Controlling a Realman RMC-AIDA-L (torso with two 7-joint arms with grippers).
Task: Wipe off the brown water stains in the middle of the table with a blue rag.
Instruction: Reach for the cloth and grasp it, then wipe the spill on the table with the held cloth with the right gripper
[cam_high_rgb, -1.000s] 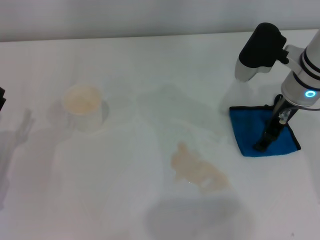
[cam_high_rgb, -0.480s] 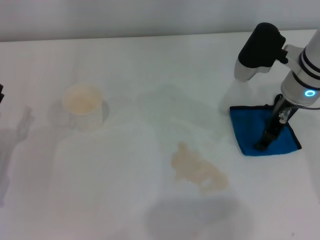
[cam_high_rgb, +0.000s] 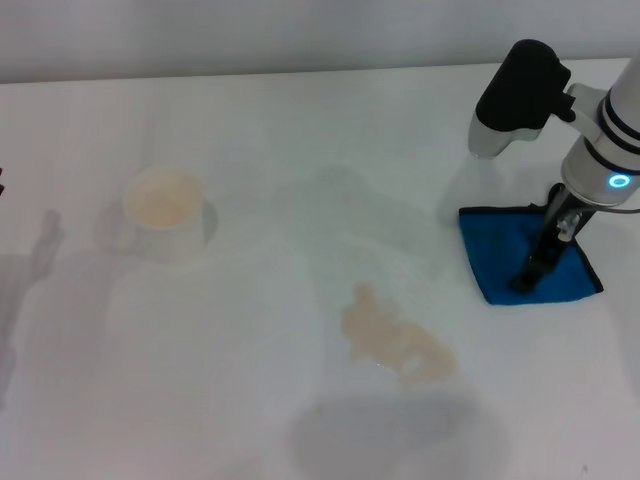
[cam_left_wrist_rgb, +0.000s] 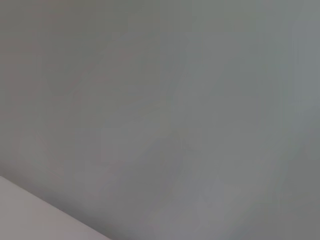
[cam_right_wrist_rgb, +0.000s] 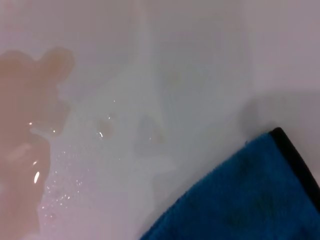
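Observation:
The blue rag (cam_high_rgb: 500, 255) lies flat on the white table (cam_high_rgb: 300, 120) at the right. My right gripper (cam_high_rgb: 528, 280) comes down from the right and its dark tip rests on the rag's middle. The brown water stains (cam_high_rgb: 395, 340) form a pale tan blotchy puddle near the table's middle, to the left of the rag and nearer to me, a short gap away. The right wrist view shows a black-edged corner of the rag (cam_right_wrist_rgb: 240, 200) and the stains (cam_right_wrist_rgb: 25, 125) beyond it, with small droplets between them. My left gripper is out of view.
A white paper cup (cam_high_rgb: 165, 210) with a tan inside stands upright at the left. Grey shadows lie on the table at the left edge and the near middle. The left wrist view shows a plain grey surface and a paler one at the lower left corner.
The left arm's dark tip has drawn out of the head view at the left edge. The right gripper has shifted slightly on the rag, and the rag's near edge has moved a little with it.

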